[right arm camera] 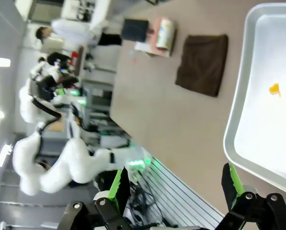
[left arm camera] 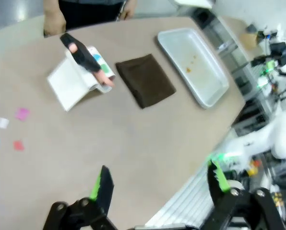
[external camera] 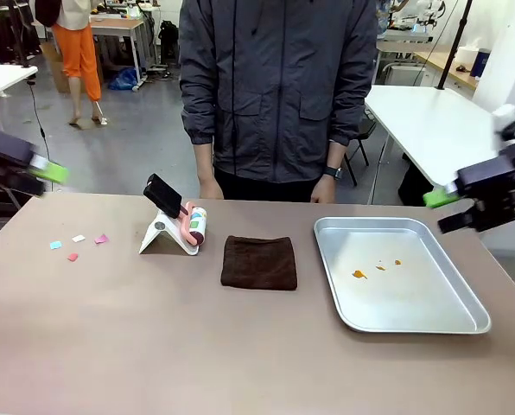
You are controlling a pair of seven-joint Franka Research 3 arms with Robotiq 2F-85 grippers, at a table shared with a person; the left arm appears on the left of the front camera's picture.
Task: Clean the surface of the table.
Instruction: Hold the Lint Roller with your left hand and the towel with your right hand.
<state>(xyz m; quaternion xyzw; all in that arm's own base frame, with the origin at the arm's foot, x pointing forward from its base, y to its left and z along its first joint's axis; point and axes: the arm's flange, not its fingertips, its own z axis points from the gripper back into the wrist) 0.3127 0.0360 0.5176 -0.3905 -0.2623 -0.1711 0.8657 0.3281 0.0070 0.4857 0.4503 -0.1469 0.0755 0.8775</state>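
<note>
The brownish-tan matte table (external camera: 154, 346) spans the foreground. Small coloured paper scraps (external camera: 101, 239) lie near its left edge, a dark brown folded cloth (external camera: 258, 261) lies mid-table, and a silver rectangular metal tray (external camera: 413, 298) sits near its right edge. Left gripper (left arm camera: 160, 181) and right gripper (right arm camera: 175, 182): jaws spread wide, empty, raised above the table.

On the surface (external camera: 154, 346) before me, scraps (external camera: 76, 243) lie far to my left, then a stand (external camera: 168, 235), a cloth (external camera: 258, 262) in the middle, and a tray (external camera: 413, 294) holding crumbs (external camera: 359, 274) on the right.
</note>
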